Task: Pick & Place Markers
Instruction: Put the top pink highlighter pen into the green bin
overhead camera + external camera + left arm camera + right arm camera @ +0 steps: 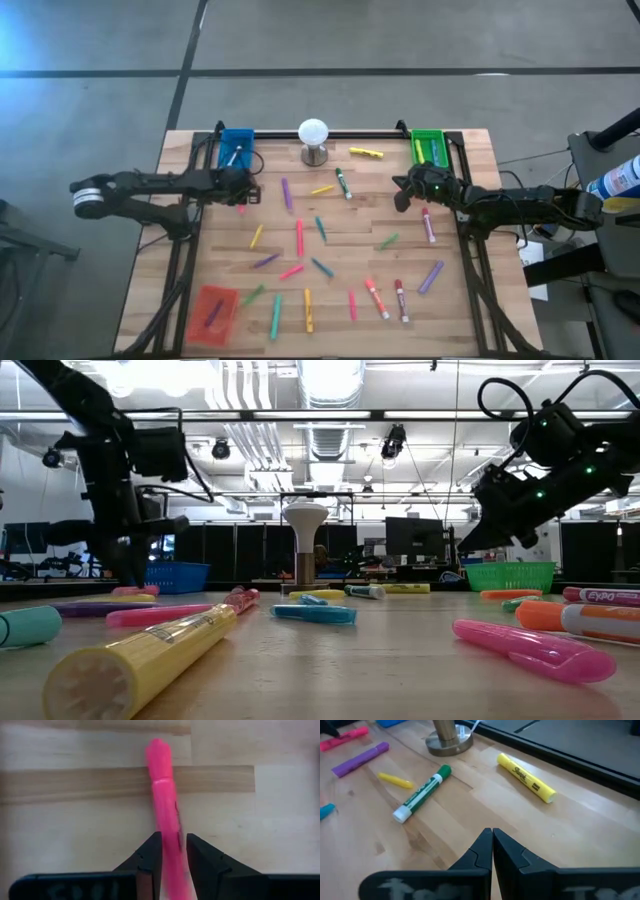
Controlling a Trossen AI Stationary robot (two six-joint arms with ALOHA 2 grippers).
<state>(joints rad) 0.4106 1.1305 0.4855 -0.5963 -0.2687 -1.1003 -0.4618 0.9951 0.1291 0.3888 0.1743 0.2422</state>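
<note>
High view: the left gripper (pixel 243 195) sits just near of the blue tray (pixel 236 147), clamped on a pink marker (pixel 166 805) that juts out tilted between its fingers, so it could swivel or slip free before reaching a tray. Other markers (pixel 300 240) lie scattered mid-table. The right gripper (pixel 403 192), pinched shut and empty, hovers beside the green tray (pixel 431 147).

Robotics lab or open workshop hall: exposed ceiling ducts (pixel 330 380) and strip lights, dark monitors (pixel 415 540) on desks behind the wooden table (pixel 470 150), bare concrete floor (pixel 400 40) around it.
</note>
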